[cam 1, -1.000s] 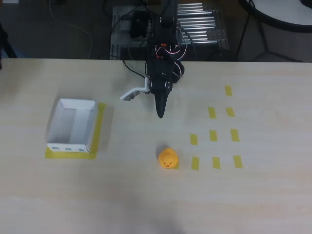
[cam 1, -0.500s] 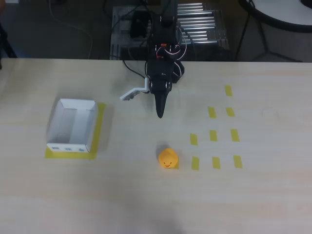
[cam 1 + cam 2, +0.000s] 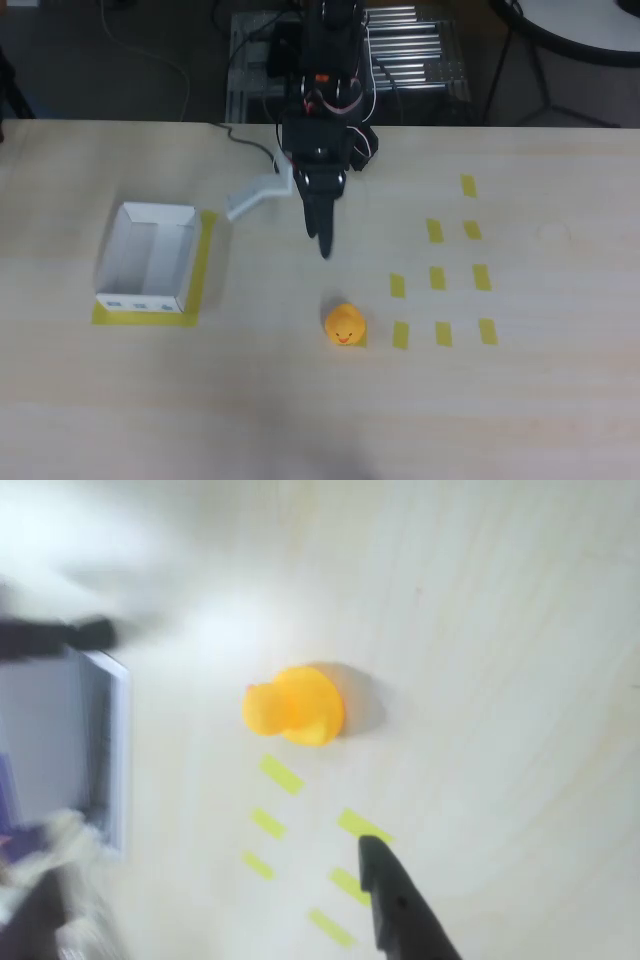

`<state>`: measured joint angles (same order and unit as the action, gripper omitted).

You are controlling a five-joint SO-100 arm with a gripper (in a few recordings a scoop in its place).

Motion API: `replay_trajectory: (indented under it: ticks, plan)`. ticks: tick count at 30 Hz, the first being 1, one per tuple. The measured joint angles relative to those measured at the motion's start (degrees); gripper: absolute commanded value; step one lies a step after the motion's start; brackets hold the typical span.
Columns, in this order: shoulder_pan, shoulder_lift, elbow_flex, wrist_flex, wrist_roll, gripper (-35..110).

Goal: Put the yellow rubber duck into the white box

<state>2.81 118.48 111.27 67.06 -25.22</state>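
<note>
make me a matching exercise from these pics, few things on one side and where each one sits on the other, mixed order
Things:
1. yellow rubber duck
2. white box
3. claw
4. yellow tape squares

Places in the overhead view:
A. left part of the table, on a yellow patch
B. open, above the table top, up-picture of the duck
C. in rows on the right part of the table
D. near the table's middle, just left of the bottom row of tape marks

Pairs: 1-D, 2-A, 3-B, 4-C
</note>
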Motion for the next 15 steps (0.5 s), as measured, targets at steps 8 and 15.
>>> replay_trajectory:
  ticks: [8, 15]
  plan:
    - [-5.1, -24.26, -16.79, 10.63, -3.16, 60]
    - [-6.86, -38.85, -28.48, 13.01, -3.16, 58]
